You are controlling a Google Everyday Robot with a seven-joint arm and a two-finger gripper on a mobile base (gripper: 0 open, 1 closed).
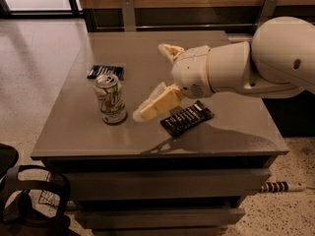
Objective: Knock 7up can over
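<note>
Jaws wide, empty: gripper [152, 81] near one upright 7up can [110, 100], one black wrapper [187, 118], one blue packet [106, 72].

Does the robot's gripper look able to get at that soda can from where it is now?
Probably yes. The open gripper hangs close beside the upright 7up can, with only bare tabletop between them. The black wrapper lies below the wrist, off that path.

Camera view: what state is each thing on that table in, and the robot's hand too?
7up can: upright, not knocked over.
hand: open, empty, just right of the can, apart from it.
black wrapper: lying flat beside the hand.
blue packet: lying flat behind the can.
</note>
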